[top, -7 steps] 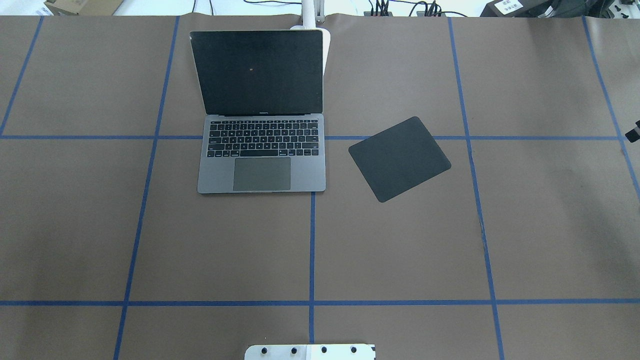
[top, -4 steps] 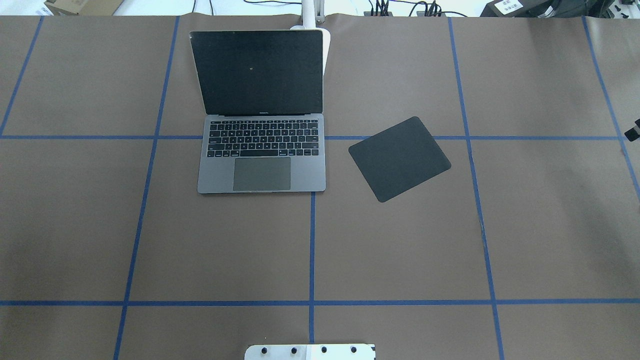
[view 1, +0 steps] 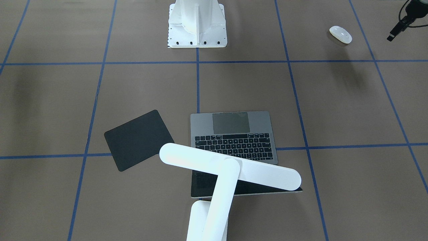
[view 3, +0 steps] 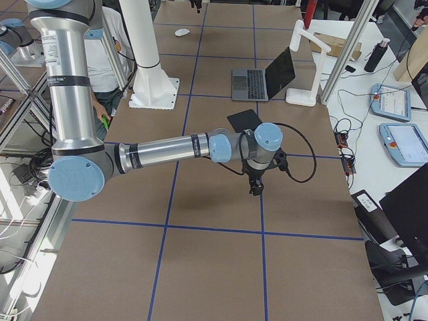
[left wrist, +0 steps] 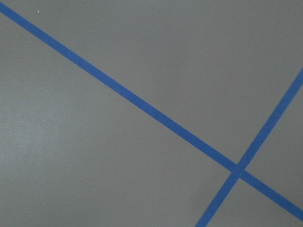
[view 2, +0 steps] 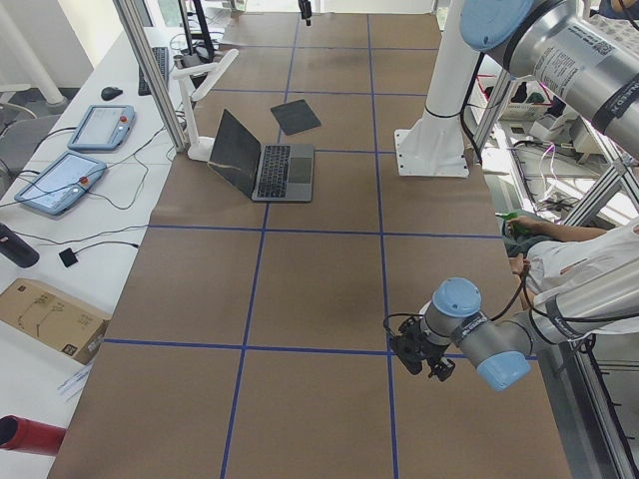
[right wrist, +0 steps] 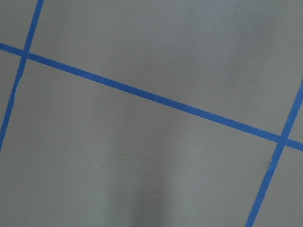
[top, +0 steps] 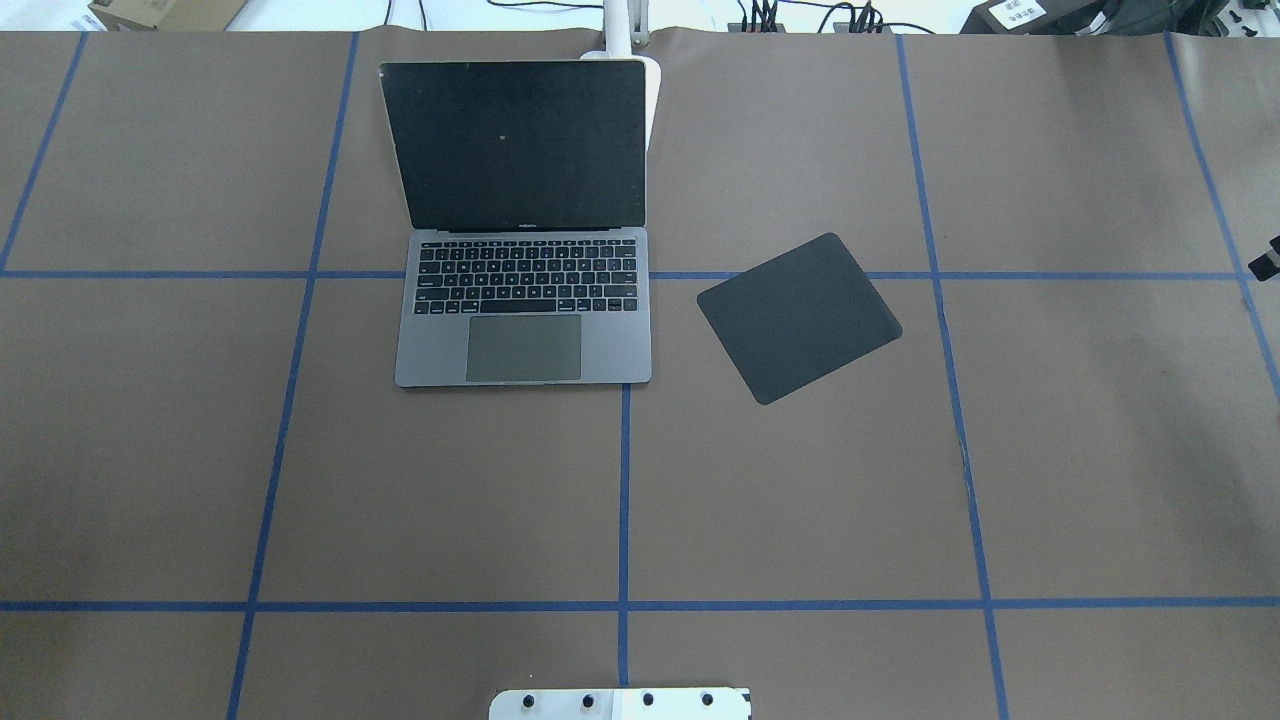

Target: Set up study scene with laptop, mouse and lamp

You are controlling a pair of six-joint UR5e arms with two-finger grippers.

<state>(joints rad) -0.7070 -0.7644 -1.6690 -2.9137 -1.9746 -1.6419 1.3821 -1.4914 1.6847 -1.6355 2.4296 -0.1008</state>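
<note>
The laptop (top: pixel 523 300) is open with the lamp (view 1: pixel 264 173) by it. The mouse (view 1: pixel 340 34) lies far off and probably needs moving. It is not clear if the left gripper (view 2: pixel 421 354) or the right gripper (view 3: pixel 255 187) is open.

right hand (top: pixel 1268 260) at overhead view's right edge, shifted very slightly

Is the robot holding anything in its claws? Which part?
Nothing seems held. The small white oval mouse, the dark-grey metal laptop and the white desk lamp all sit on the table, untouched by the left claw and right claw.
</note>
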